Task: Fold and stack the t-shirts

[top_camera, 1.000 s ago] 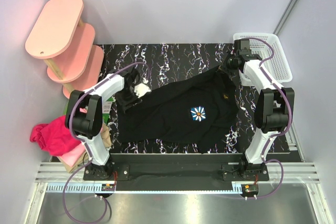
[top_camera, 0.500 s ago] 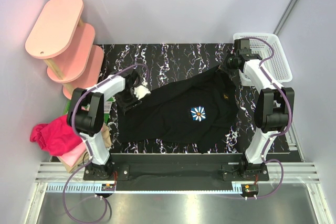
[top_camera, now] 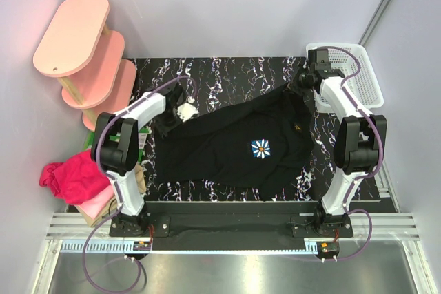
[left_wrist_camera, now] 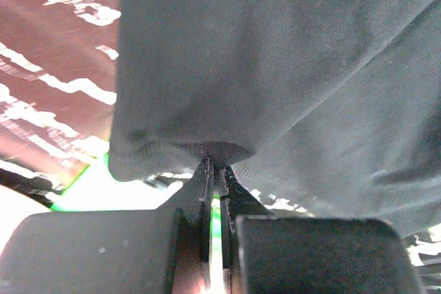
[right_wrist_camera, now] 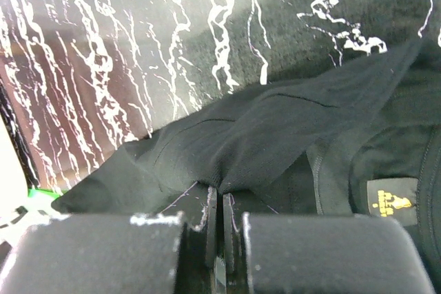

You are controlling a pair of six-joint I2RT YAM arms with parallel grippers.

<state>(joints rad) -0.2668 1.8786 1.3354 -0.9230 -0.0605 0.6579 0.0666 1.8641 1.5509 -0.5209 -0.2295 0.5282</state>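
A black t-shirt (top_camera: 234, 146) with a white daisy print (top_camera: 260, 148) lies spread across the marbled table. My left gripper (top_camera: 180, 110) is shut on the black t-shirt's left edge; in the left wrist view the hemmed cloth (left_wrist_camera: 227, 67) bunches at the closed tips of that left gripper (left_wrist_camera: 218, 164). My right gripper (top_camera: 303, 82) is shut on the shirt's far right corner, and the right wrist view shows fabric (right_wrist_camera: 262, 135) pinched in the right gripper (right_wrist_camera: 221, 194). More t-shirts, magenta (top_camera: 69, 175) and pink (top_camera: 100, 203), lie heaped off the table's left side.
A pink three-tier shelf (top_camera: 86, 53) stands at the back left. A white plastic basket (top_camera: 362, 77) sits at the back right corner. A green packet (top_camera: 142, 141) peeks out beside the left arm. The black marbled table (top_camera: 220, 77) is bare along its far edge.
My left gripper has closed on the shirt's left edge and moved toward the far side, pulling that edge with it. The right gripper stays shut in place.
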